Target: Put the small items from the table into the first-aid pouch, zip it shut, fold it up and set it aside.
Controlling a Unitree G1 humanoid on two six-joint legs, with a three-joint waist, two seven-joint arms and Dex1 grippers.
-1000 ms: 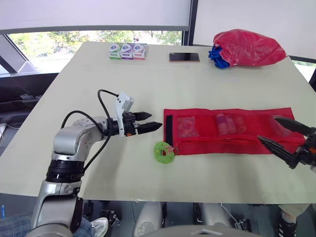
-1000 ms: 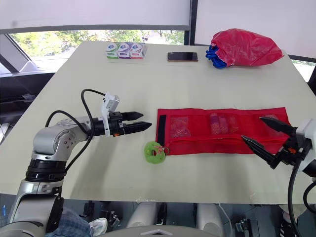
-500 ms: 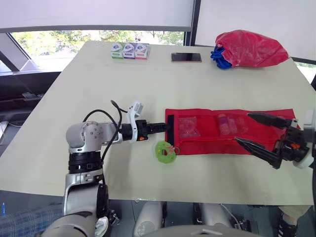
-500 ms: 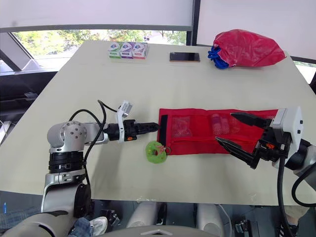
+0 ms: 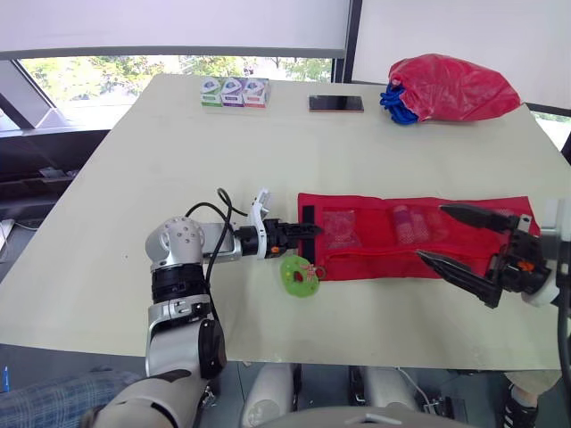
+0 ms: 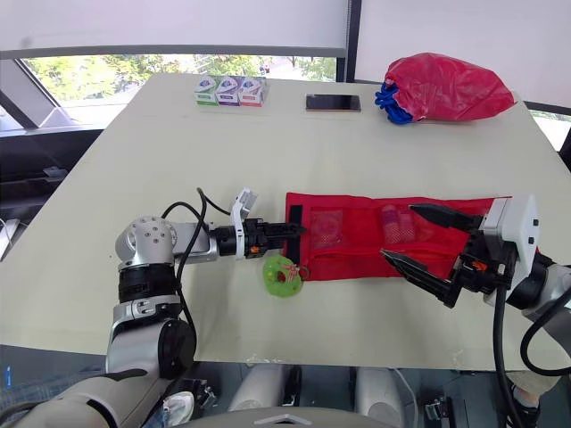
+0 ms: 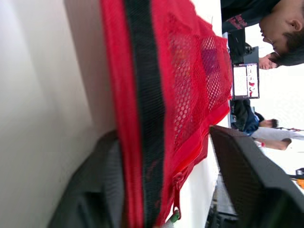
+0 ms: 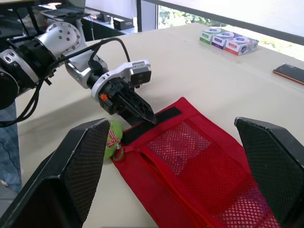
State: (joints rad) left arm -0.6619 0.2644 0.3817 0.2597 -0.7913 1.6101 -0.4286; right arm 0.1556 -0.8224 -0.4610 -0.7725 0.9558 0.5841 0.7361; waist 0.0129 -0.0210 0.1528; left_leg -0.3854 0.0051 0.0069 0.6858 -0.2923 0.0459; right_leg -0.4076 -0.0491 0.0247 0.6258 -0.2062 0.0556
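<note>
Red mesh pouch (image 5: pixel 375 236) lies flat & unfolded mid-table (image 5: pixel 357 143), stuff showing in its pockets, green round thing (image 5: pixel 297 274) touching its near-left corner. Left gripper (image 5: pixel 308 230) is at the pouch's black-strip end, forearm low and level, pointing to the robot's right; fingers a bit apart w/ the pouch edge between them, not clamped afaict. Right gripper (image 5: pixel 431 232) comes in from the right over the pouch's right part, spread wide, holding nothing. Far edge: phone (image 5: pixel 336 103), red bag (image 5: pixel 451 86), 3 small boxes (image 5: pixel 234 92).
</note>
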